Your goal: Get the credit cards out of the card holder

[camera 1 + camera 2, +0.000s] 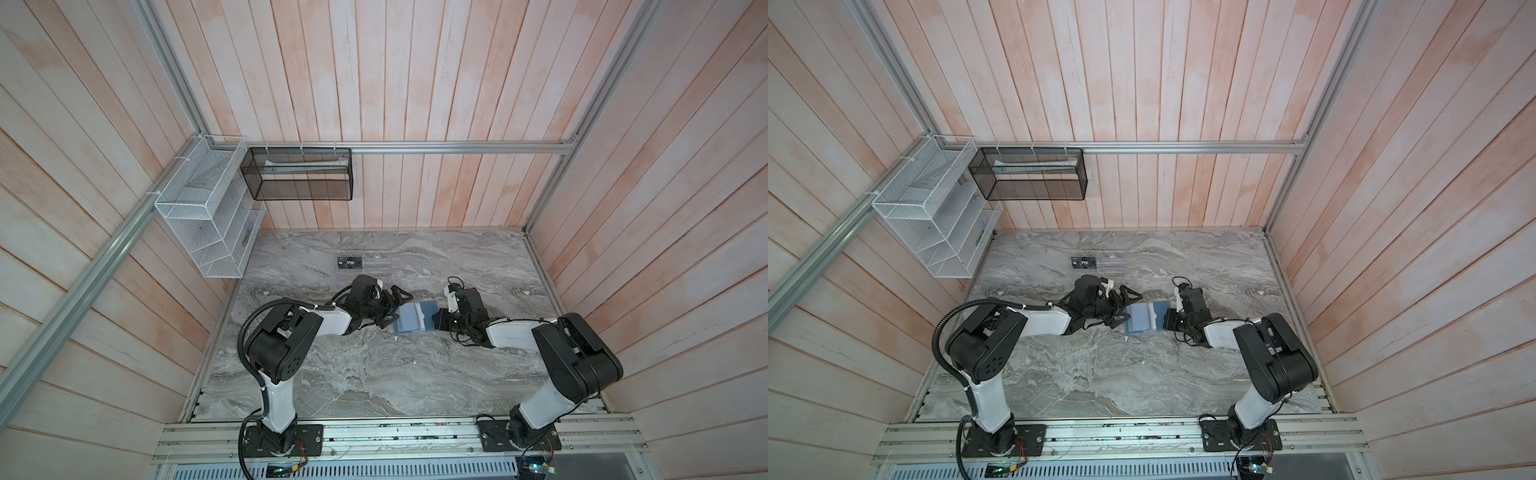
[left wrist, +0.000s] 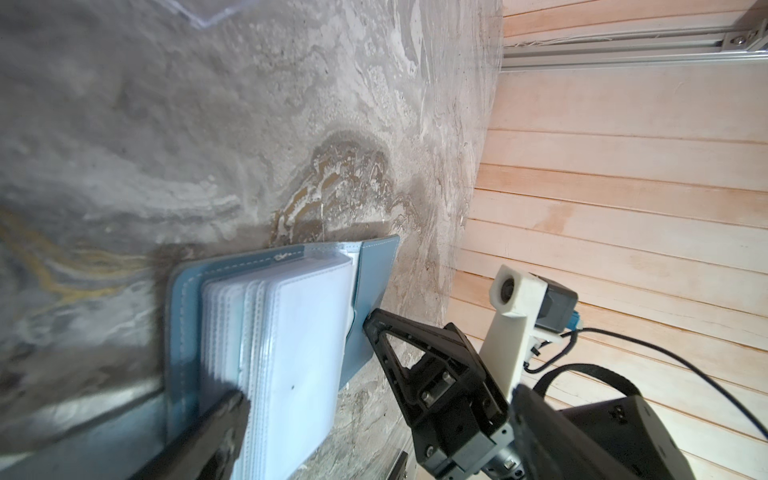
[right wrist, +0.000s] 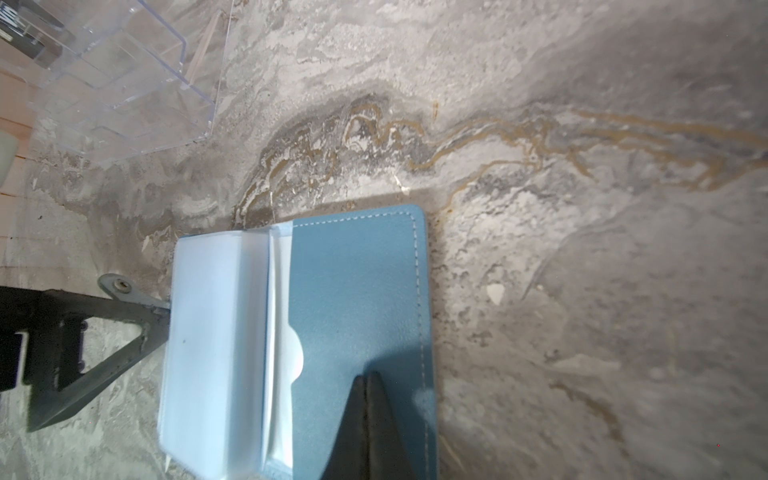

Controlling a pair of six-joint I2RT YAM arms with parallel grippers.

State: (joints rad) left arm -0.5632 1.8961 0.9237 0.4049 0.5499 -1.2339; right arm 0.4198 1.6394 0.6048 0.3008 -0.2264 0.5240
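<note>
1. The surface was a grey marble-look tabletop (image 1: 374, 374), boxed in on three sides by pale pinkish plank walls (image 1: 436, 83) with aluminium rails (image 1: 457, 147) running along them.
2. Headcount: two arms, one card holder (image 1: 409, 320), one clear rack (image 1: 376, 266), one black card (image 1: 351, 263) lettered "Vip", and two wall baskets.
3. The card holder lay open pretty much dead centre on the table. Its stack of clear sleeves (image 3: 212, 332) was flopped over to the 9 o'clock half, and the blue flap (image 3: 357, 291) was at 3 o'clock. I couldn't tell what sat inside the sleeves.
4. The left gripper (image 1: 397, 308) was at the holder's 9 o'clock, jaws spread wide and grasping nothing. One finger was right at the sleeves' edge, just beside the snap tab (image 3: 118, 286).
5. The right gripper (image 1: 436, 319) was at 3 o'clock, pinched fully closed, with its tips resting on the blue flap.
6. The rack stood at 11 o'clock from the holder, well apart, with the black card at its 9 o'clock end. A white wire basket (image 1: 208, 220) hung on the wall at 10 o'clock and a black mesh basket (image 1: 299, 174) on the back wall at 11, both up off the table.
</note>
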